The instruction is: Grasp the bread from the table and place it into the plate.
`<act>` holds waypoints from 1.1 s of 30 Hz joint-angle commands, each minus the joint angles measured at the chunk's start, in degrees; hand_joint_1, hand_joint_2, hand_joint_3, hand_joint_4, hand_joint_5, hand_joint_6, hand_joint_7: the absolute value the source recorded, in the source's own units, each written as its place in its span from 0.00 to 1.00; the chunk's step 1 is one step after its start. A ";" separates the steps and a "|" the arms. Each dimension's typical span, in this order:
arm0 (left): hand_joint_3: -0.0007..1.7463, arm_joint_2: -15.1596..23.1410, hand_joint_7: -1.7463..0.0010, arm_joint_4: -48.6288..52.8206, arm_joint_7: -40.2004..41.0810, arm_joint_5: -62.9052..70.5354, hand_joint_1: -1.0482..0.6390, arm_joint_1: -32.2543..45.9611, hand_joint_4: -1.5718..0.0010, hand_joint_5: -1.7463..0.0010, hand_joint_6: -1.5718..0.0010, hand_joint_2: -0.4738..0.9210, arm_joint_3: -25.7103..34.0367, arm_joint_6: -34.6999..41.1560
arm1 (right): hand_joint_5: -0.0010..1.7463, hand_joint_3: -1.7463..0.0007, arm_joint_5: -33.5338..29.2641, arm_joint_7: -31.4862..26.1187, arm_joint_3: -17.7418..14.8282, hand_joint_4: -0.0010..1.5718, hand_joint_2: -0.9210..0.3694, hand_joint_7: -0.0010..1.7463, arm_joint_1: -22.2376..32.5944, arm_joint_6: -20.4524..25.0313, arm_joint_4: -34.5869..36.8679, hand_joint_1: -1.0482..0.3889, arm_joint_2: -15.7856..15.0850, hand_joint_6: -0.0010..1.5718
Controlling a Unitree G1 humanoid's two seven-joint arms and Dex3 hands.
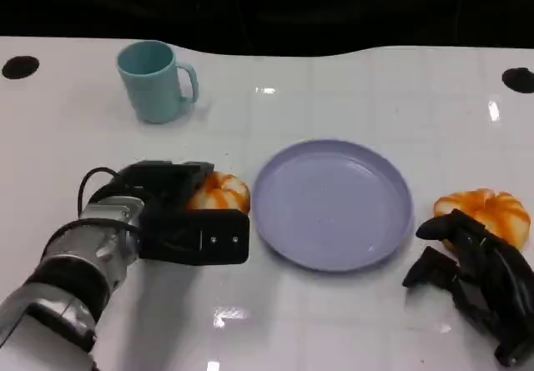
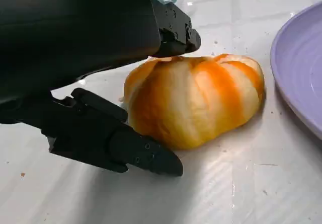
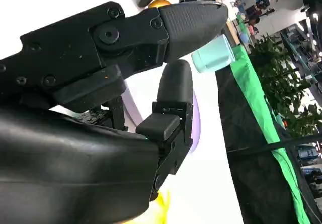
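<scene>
Sitting beside left hand (image 2: 100, 108), bread (image 2: 193, 100) (orange-striped, lobed)

Teal mug (image 1: 155, 80) stood upright on white table (image 1: 334, 321), toward far left, handle pointing right. Table surface was glossy, with faint grid lines and light glare. Two black round marks sat at far corners, left mark (image 1: 20, 67) and right mark (image 1: 519, 79). Right wrist view showed green strip (image 3: 266, 118) along table edge, plants (image 3: 287, 88) beyond, possibly cluttered room behind, too blurred to confirm.
</scene>
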 commanded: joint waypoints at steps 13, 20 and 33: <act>0.27 -0.51 0.01 3.52 15.85 -1.52 0.46 0.40 0.51 0.00 0.69 1.00 -1.92 -0.91 | 0.89 0.88 0.24 0.24 0.16 0.41 0.00 0.72 1.14 0.45 0.13 0.35 -0.79 0.37; 0.52 -1.05 0.00 1.10 19.97 -7.57 0.49 0.77 0.48 0.00 0.65 0.86 3.38 -3.29 | 0.90 0.89 -0.09 -0.92 0.04 0.41 0.00 0.73 0.99 1.10 0.14 0.34 -0.82 0.37; 0.58 -1.44 0.00 -6.70 18.90 -10.84 0.50 -0.52 0.47 0.00 0.62 0.78 6.09 -3.73 | 0.87 0.87 -1.13 -0.09 0.36 0.43 0.00 0.70 -0.26 -2.59 3.66 0.35 -1.44 0.40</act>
